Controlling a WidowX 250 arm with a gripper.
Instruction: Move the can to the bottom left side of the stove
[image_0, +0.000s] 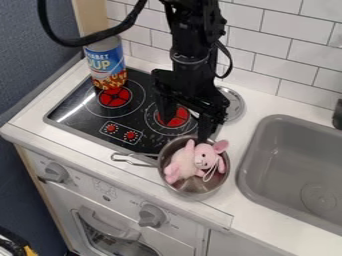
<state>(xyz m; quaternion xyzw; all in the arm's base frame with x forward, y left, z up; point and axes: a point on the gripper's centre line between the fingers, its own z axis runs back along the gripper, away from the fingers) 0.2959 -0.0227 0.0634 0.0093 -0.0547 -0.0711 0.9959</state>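
- The can (107, 65) stands upright at the stove's (72, 120) far left, by the left burner (115, 97); the gripper (186, 131) hangs over the right burner with its two fingers spread, apparently holding nothing.
- A grasp placed too high or off-centre could tip the can, since it is tall and narrow—and its rounded side may slip or roll between the fingers.
- The black cable (87, 42) loops close to the can's top in this view; a careless swing of the arm could let it catch there.
- The pot (194, 190) sits near right, its handle (133, 159) pointing left along the stove's near edge. A low pass by the arm might nudge it and jostle the plush toy (187, 162) inside.
- Setting down too far left or near could leave the can's base half on the stove's border—tilted, then likely to topple.
- Materials: the cooktop is glossy black with round red burner patterns; the pot is smooth, rounded metal with a looped handle; the toy is soft, fuzzy pink and cream; the sink (257, 150) is matte grey with rounded corners; the wall tiles (290, 45) are white, flat and rectangular.
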